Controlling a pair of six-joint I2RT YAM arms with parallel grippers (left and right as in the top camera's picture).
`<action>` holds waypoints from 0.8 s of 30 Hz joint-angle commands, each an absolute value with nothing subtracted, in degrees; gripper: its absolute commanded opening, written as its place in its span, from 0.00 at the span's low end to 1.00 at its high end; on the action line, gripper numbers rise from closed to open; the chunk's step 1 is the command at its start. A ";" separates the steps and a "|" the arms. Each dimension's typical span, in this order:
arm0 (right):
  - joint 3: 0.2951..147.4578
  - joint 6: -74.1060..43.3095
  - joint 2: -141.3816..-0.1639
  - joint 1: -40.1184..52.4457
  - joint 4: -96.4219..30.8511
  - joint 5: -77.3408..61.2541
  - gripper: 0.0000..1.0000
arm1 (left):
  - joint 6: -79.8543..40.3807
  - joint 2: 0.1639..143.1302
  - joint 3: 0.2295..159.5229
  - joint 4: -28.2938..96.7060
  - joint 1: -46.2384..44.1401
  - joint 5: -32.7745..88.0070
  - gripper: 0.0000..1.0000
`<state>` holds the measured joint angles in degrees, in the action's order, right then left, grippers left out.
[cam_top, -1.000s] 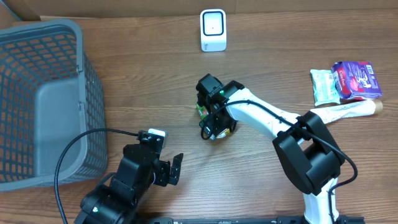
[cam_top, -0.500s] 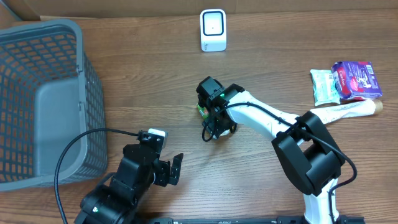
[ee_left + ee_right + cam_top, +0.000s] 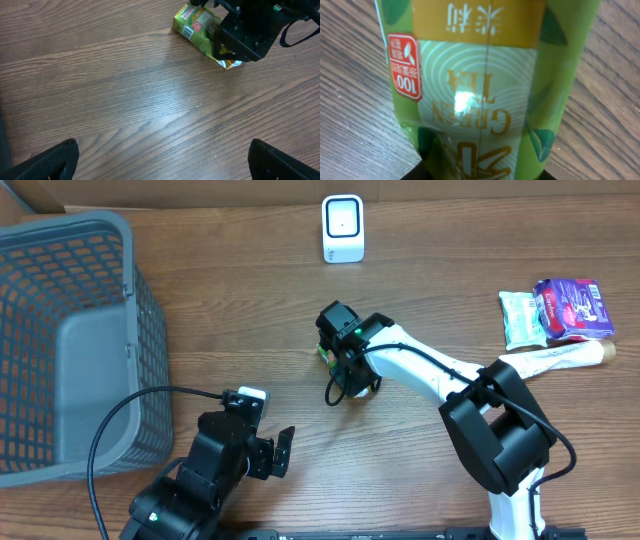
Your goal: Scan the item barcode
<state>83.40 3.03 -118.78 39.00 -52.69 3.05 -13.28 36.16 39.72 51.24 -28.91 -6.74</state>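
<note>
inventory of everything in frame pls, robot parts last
table: 1, brown wood, under everything
basket: 1, grey, left
scanner: 1, white, top centre
tea pack: 1, green and gold, centre, lying on the table
purple pack: 1, purple, right edge
pale pack: 1, pale green, left of the purple pack, touching it
wrapper: 1, beige, below those two packs
left gripper: 1, black, bottom left, jaws open, empty
right gripper: 1, black, on the white arm, closed on the tea pack
</note>
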 commanded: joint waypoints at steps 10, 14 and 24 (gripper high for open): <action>94.48 3.70 -114.80 33.41 -60.80 -12.32 0.21 | -12.40 36.27 39.53 51.18 -29.36 -7.49 1.00; 95.04 9.63 -110.50 27.62 -61.93 -28.16 0.20 | -12.40 36.27 39.53 51.18 -29.36 -7.49 1.00; 95.15 18.50 -103.70 15.70 -66.02 -58.30 0.20 | -12.40 36.27 39.53 51.18 -29.36 -7.49 1.00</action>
